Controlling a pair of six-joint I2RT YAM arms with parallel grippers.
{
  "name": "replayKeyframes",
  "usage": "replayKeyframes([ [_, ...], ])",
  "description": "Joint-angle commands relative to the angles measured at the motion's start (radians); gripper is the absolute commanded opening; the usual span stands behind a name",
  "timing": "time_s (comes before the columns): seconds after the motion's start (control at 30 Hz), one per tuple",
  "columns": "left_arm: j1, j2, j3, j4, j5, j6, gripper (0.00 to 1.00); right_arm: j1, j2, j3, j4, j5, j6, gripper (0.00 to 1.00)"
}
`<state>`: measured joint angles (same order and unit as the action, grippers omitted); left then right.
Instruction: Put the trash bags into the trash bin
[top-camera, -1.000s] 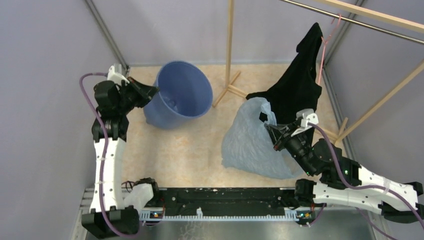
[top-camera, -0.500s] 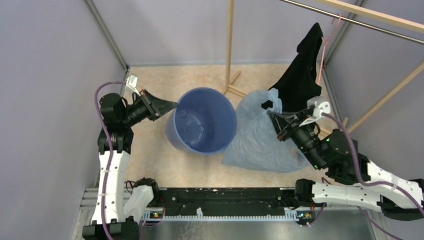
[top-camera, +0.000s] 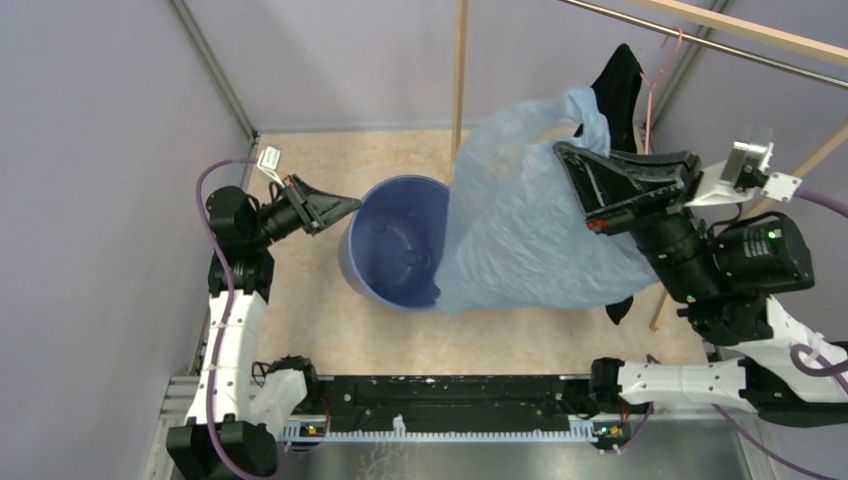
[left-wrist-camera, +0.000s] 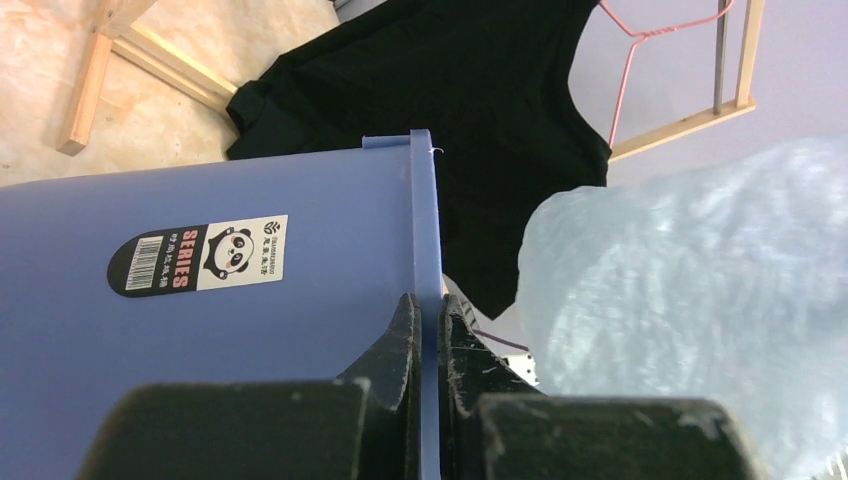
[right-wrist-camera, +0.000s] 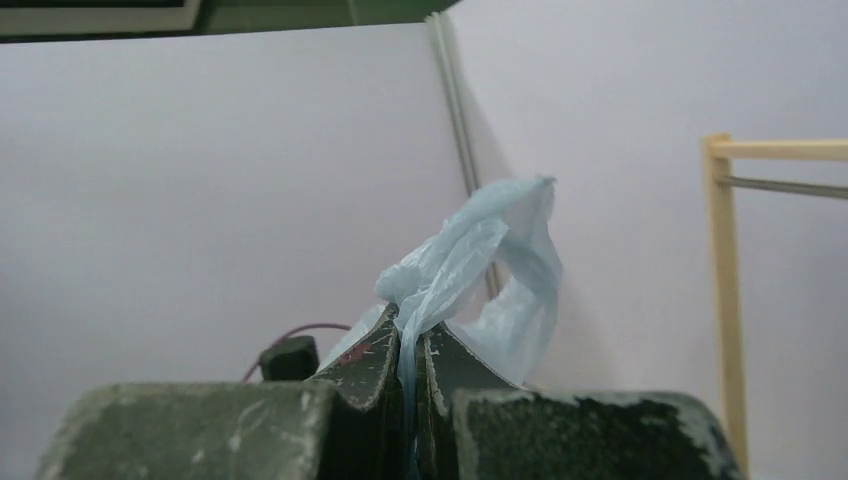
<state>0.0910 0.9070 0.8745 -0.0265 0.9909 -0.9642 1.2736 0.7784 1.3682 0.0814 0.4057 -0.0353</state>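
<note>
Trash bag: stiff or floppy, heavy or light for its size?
Probably floppy: the trash bag hangs crumpled from the shut right end effector. Likely very light, since it looks thin and translucent. It may billow past the trash bin rather than drop straight.

1. The trash bin (top-camera: 385, 262) is open from above, but the hanging trash bag (top-camera: 520, 225) covers its right edge.
2. The left gripper (top-camera: 352, 206) occupies the left rim.
3. A wooden post (top-camera: 460, 70) stands behind the bin.

Bag (top-camera: 520, 230) lt blue, translucent; bin (top-camera: 380, 235) blue; garment (left-wrist-camera: 450, 120) blk; hanger (left-wrist-camera: 625, 90) pink.
</note>
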Motion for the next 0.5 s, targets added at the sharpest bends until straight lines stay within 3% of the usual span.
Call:
replayKeyframes([
  [0.0, 0.000, 0.063, -0.039, 0.004, -0.036, -0.025, 0.00, 0.004, 0.161, 0.088, 0.137, -0.196, 0.012, 0.00],
  [0.3, 0.001, 0.137, -0.083, -0.053, -0.111, 0.000, 0.00, 0.004, 0.326, 0.151, 0.298, -0.199, -0.022, 0.00],
  [0.47, -0.003, 0.094, -0.182, 0.061, -0.107, -0.077, 0.00, 0.004, 0.378, 0.173, 0.369, -0.080, 0.040, 0.00],
])
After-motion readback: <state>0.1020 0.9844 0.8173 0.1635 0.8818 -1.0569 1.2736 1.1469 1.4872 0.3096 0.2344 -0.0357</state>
